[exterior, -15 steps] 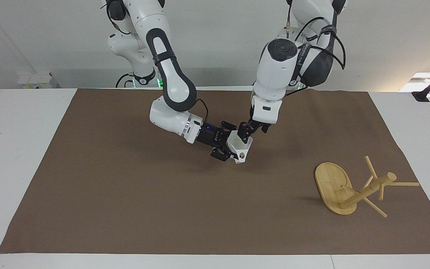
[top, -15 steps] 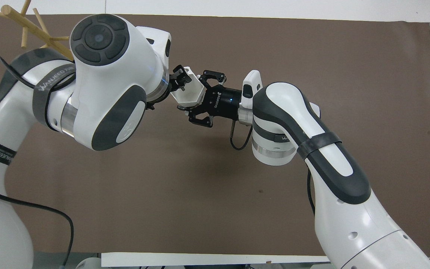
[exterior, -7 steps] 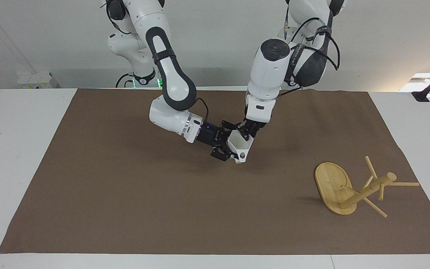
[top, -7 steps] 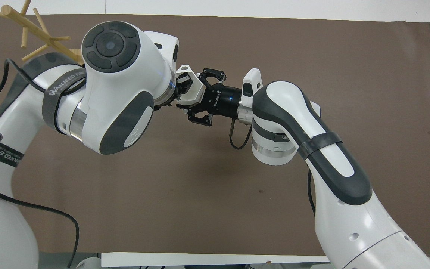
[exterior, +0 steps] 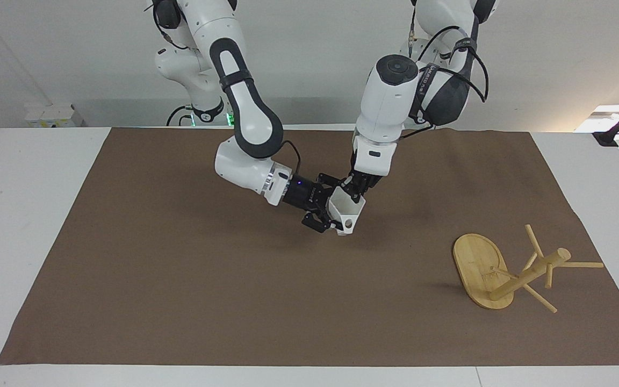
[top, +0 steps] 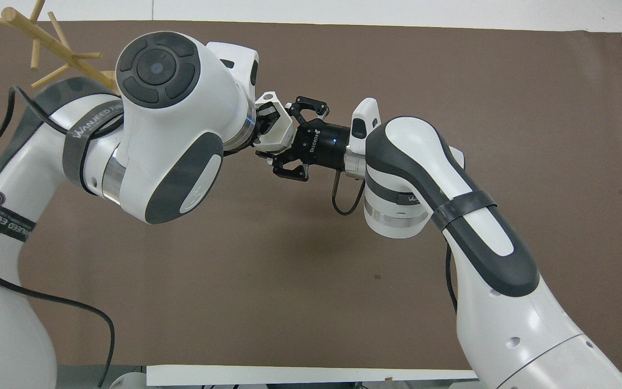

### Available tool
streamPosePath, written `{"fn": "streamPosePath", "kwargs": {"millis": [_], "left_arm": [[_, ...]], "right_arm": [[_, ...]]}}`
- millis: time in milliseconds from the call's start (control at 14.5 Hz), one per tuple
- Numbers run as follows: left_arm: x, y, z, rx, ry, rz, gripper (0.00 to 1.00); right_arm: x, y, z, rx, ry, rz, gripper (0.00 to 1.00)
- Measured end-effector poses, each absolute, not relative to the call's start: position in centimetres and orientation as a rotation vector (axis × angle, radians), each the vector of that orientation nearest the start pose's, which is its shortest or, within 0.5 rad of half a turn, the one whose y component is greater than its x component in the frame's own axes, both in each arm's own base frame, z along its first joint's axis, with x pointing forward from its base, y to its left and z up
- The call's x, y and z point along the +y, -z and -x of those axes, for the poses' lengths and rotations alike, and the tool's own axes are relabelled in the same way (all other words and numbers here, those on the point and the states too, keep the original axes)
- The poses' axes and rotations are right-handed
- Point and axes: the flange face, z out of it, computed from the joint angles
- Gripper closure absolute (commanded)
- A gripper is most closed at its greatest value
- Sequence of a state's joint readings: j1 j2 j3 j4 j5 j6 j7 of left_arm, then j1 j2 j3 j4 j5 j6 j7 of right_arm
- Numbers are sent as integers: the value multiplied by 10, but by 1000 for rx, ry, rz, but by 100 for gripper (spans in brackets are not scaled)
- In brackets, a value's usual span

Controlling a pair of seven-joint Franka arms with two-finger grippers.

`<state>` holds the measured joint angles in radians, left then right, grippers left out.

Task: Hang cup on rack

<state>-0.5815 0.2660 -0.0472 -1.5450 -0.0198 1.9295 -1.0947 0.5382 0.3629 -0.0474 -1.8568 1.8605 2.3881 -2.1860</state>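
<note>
In the last second the left claw [exterior: 353,192] has closed on the rim of the cup [exterior: 345,213], held above the counter's [exterior: 180,279] middle, while the right claw [exterior: 326,213] has opened around it; the handover looks done, and the rack [exterior: 508,269] stands upright

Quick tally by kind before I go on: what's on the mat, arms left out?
Cup: 1, white, held off the mat between the two grippers
Rack: 1, bamboo, upright on the left side of the mat
Total: 2

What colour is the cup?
White; the cup shows best in the facing view.
</note>
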Motion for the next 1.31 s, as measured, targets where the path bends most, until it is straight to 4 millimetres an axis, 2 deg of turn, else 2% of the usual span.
{"fn": "streamPosePath", "kwargs": {"millis": [138, 344, 481, 619, 825, 962, 1100, 1169, 1306], "left_arm": [[-370, -515, -541, -813, 85, 3147, 100], [-333, -509, -560, -864, 121, 3061, 100], [-306, -501, -576, -903, 228, 2983, 100], [-277, -499, -596, -985, 406, 3002, 100], [-210, -485, -612, -1165, 709, 3057, 100], [-164, -463, -607, -1258, 859, 3059, 100], [-145, -444, -592, -1289, 906, 3061, 100], [-143, -440, -587, -1294, 908, 3061, 100], [-141, -436, -578, -1296, 900, 3064, 100]], "right_arm": [[307, -364, -578, -1208, 1266, 1709, 0], [256, -388, -592, -1320, 1283, 1691, 0], [202, -394, -603, -1425, 1231, 1656, 0], [138, -392, -611, -1525, 1128, 1644, 0], [41, -388, -609, -1649, 944, 1659, 0], [-23, -387, -599, -1671, 751, 1748, 0], [-77, -398, -586, -1655, 529, 1916, 0], [-93, -409, -579, -1616, 431, 2006, 0], [-110, -442, -566, -1511, 253, 2209, 0]]}}
